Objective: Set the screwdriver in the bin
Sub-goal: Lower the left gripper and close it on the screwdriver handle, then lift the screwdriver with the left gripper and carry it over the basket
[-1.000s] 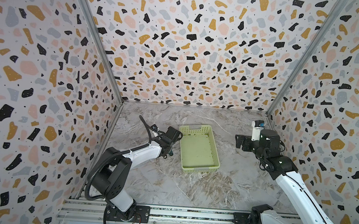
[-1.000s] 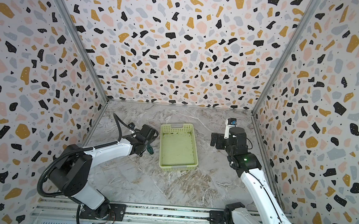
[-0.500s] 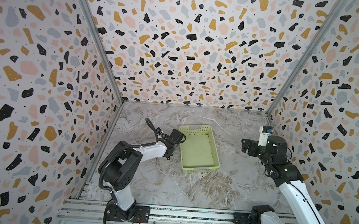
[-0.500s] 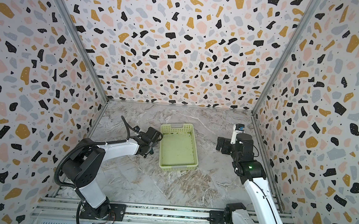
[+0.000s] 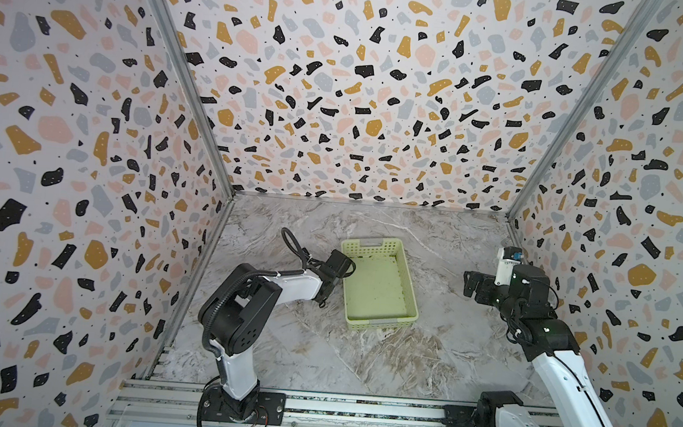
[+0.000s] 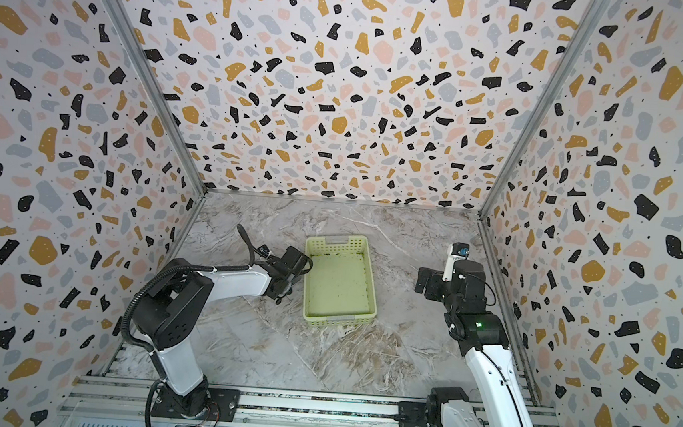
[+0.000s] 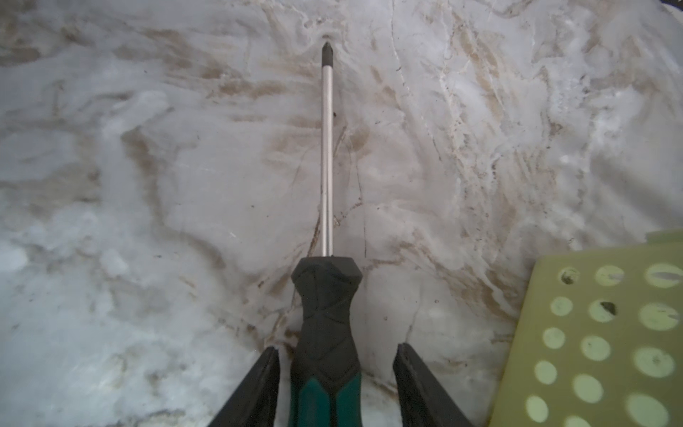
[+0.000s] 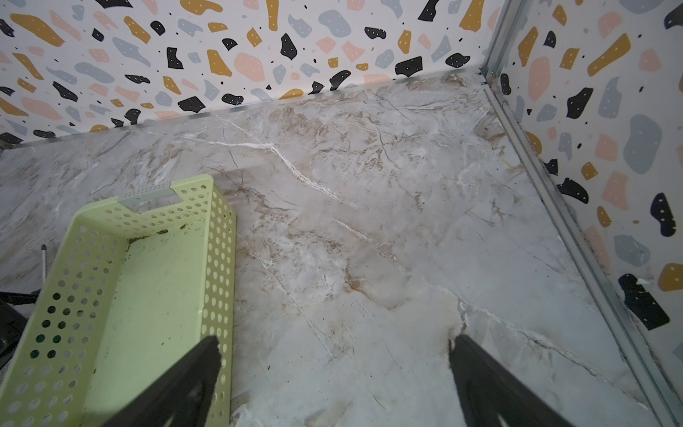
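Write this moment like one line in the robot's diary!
left gripper: open around screwdriver handle, gaps both sides | screwdriver: on table beside bin, outside | right gripper: open, empty | bin: no tool inside

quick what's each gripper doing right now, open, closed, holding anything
Left gripper: open, jaws either side of the screwdriver handle with gaps showing, not gripping yet.
Right gripper: open wide, holding nothing.

Teal-and-black screwdriver point(image 7: 325, 332), pale yellow-green bin point(image 5: 409, 288), terrazzo-speckled walls point(image 5: 362, 91).
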